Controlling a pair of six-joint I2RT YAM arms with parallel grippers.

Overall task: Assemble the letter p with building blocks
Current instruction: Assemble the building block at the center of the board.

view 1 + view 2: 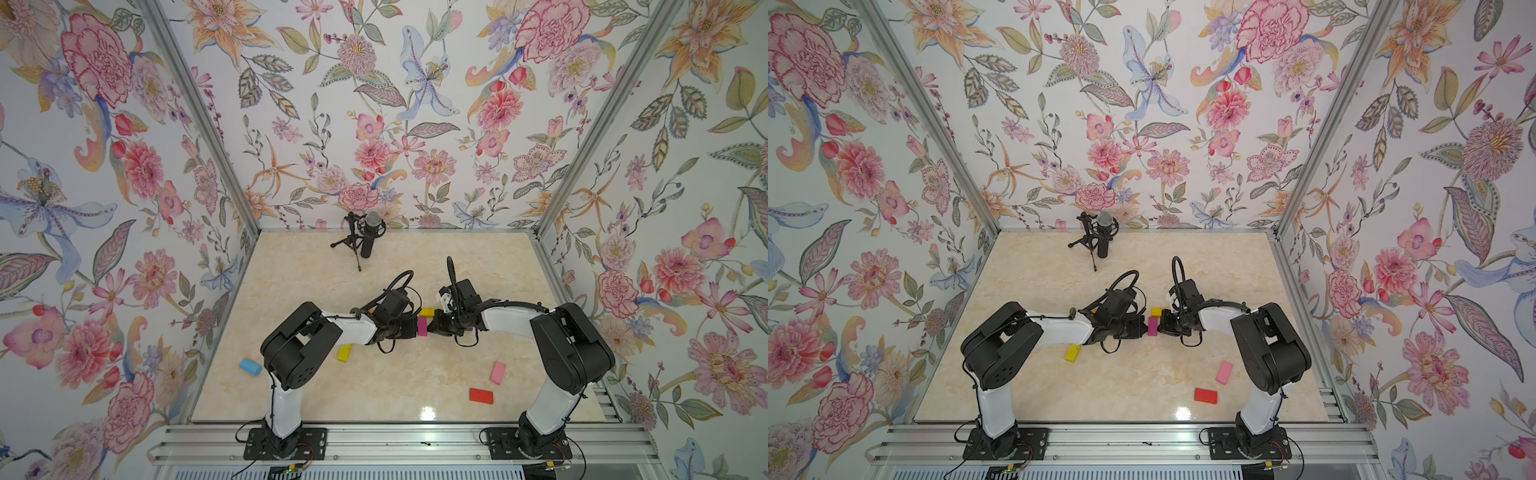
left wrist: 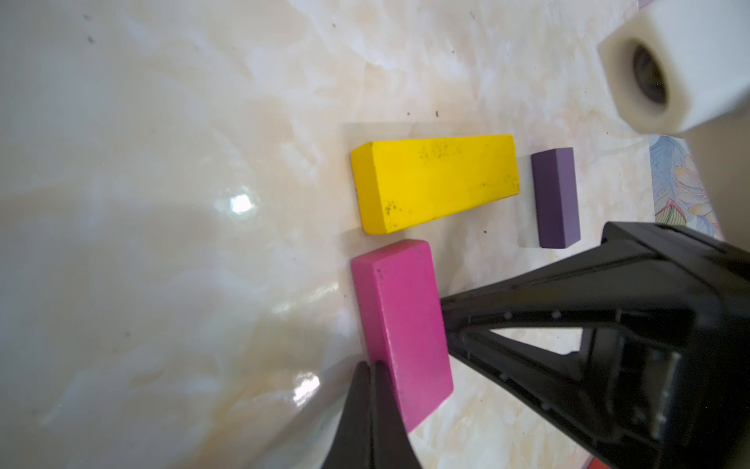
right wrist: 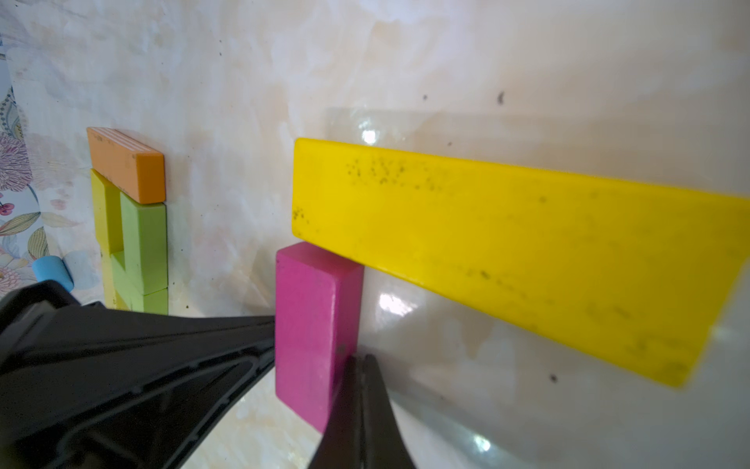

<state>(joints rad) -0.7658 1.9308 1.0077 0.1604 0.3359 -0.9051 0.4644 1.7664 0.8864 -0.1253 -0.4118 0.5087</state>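
Lining up the magenta block [image 2: 399, 320] near the middle of the table [image 1: 374, 386], just beside the yellow block [image 2: 434, 178]. Pushing its sides with left hand [image 2: 371, 367] and right hand [image 3: 361, 359], both pressed together. Next: nudge gently, snug.

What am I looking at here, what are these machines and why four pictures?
Two robot arms work at a table. Two pictures look down from above; two come from cameras on the wrists. The left gripper and right gripper are shut, holding nothing; their tips touch opposite sides of a magenta block, next to a long yellow block. A purple block, orange block and lime green blocks lie close by; a loose yellow block, pink block, red block and blue cylinder lie apart.
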